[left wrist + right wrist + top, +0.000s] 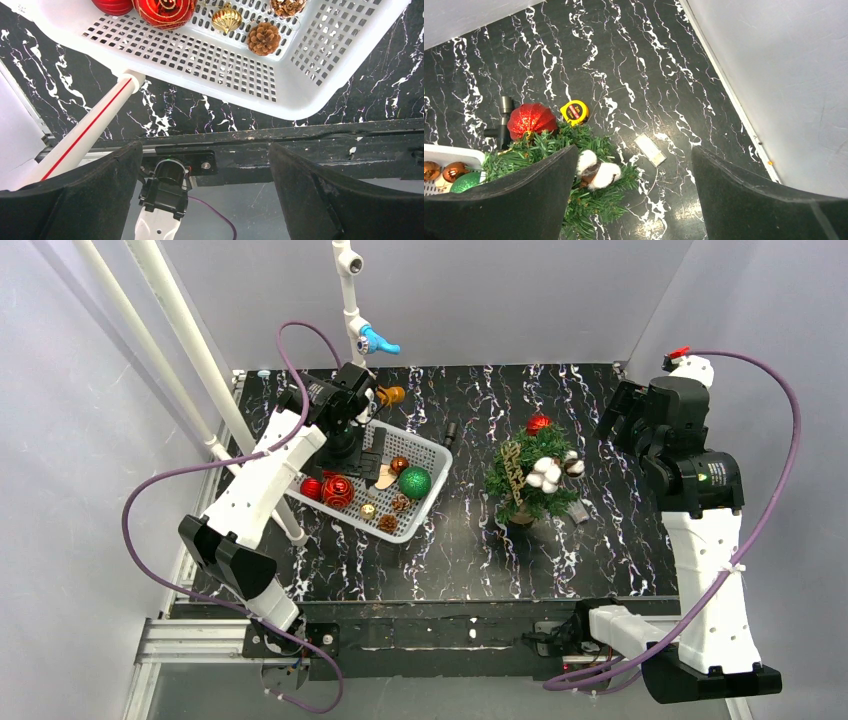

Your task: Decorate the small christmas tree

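Both are empty and wide open: your left hand (pixel 204 148) over the white basket (pixel 300 95) to pick, your right hand (pixel 634 150) waiting beside the small christmas tree (pixel 594 200).

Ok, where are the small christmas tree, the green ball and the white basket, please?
small christmas tree (pixel 532 498): top view, green branches.
green ball (pixel 414 482): top view, its middle.
white basket (pixel 200 65): left wrist view, perforated wall.

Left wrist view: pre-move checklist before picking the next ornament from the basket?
1. Left end effector open, empty: ok.
2. Right end effector open, empty: ok.
3. Ornaments available in white basket, e.g. pine cone: ok.
4. Ornament lined up between the left fingers: not ok, none there.
5. small christmas tree standing: ok.
6. Tree base steady: cannot tell.
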Controlling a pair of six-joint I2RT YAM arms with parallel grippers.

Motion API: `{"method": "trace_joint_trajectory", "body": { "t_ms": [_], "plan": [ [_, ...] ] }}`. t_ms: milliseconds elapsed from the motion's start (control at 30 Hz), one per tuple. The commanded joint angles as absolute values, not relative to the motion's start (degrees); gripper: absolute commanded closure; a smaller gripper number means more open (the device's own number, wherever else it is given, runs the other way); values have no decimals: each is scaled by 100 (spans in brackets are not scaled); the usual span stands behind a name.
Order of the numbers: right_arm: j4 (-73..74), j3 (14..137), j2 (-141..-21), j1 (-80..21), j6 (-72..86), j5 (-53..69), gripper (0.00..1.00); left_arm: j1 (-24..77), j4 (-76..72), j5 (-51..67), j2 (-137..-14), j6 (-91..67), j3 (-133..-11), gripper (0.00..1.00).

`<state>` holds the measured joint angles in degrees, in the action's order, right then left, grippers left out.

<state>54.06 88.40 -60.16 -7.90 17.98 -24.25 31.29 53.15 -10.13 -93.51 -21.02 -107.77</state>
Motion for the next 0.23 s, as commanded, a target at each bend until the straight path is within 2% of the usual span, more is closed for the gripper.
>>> {"method": "trace_joint_trajectory", "body": {
  "t_ms": [0, 200],
  "plan": [
    [5311, 9033, -6038, -800, 1785, -2385, 8, 3055, 5851, -1134, -9174, -2091, -10635, 1],
    [5252, 8944, -6005, -800, 1775, -2280, 8, 3041, 5467, -1003, -8879, -2069, -10341, 1]
  ]
}}
